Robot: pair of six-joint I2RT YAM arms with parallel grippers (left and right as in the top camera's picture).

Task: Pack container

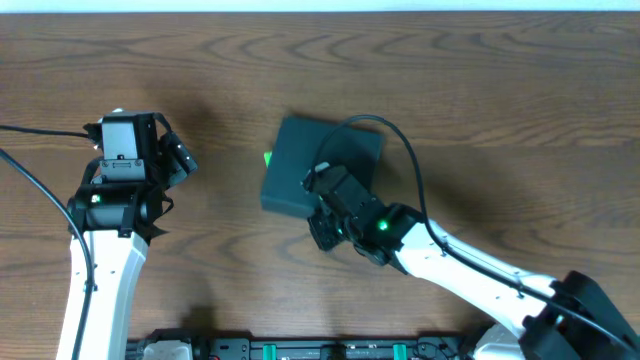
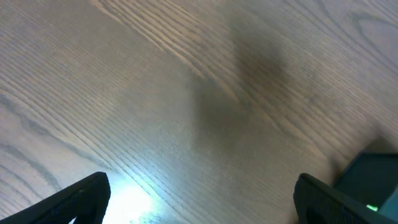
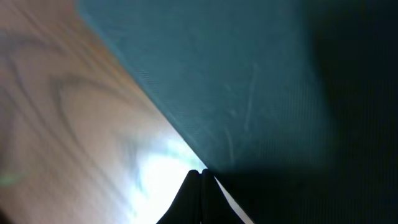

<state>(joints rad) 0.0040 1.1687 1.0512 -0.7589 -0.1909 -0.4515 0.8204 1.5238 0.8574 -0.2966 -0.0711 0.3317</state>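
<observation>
Two arms are working over the desk [image 1: 480, 80], and little of the packing is showing as open work. At the left of the overhead frame, the left fingers [image 2: 84, 199] are hanging wide apart above bare wood and holding nothing. The container [image 1: 315, 160] is lying flat at the centre of the desk with its lid looking closed. A green sliver [image 1: 268, 158] is showing at its left edge, and I cannot tell whether that is contents poking out. The right fingers [image 3: 199, 190] are pinched together with nothing between them, their tips sitting at the container's lower-right edge. No loose item is showing anywhere in these views, so I am judging the filling as done or nearly so, with pressing the lid flush probably remaining.
</observation>
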